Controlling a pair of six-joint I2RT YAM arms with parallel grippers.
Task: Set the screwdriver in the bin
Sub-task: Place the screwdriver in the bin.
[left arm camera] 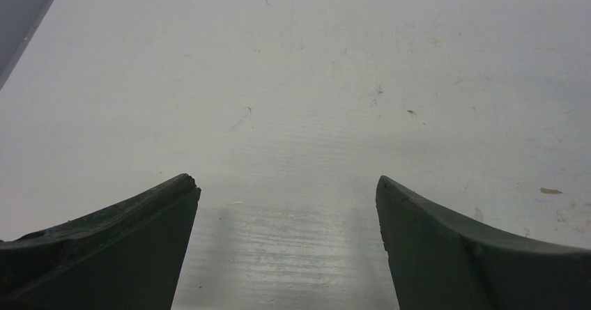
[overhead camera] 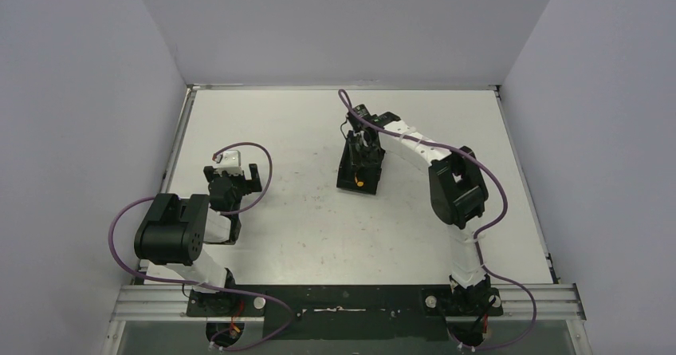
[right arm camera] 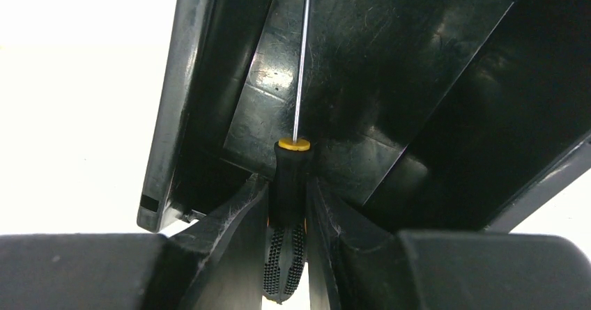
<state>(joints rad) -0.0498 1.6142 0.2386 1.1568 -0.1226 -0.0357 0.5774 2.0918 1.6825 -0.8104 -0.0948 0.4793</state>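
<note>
**Screwdriver** [right arm camera: 293, 145]: black handle with a yellow collar and a thin metal shaft. The handle is clamped in the right hand [right arm camera: 287, 184], and the shaft runs ahead over the floor of the bin [right arm camera: 167, 115] (contact with that floor cannot be told).

**Bin:** black, low-walled, open-topped. It stands on the bench [overhead camera: 319, 227], out toward the middle.

**Right hand:** closed tight on the screwdriver handle, lowered at the bin.

**Left hand** [left arm camera: 286, 191]: spread wide with nothing between its two sides. It sits low over bare bench on the left, well apart from the bin.
</note>
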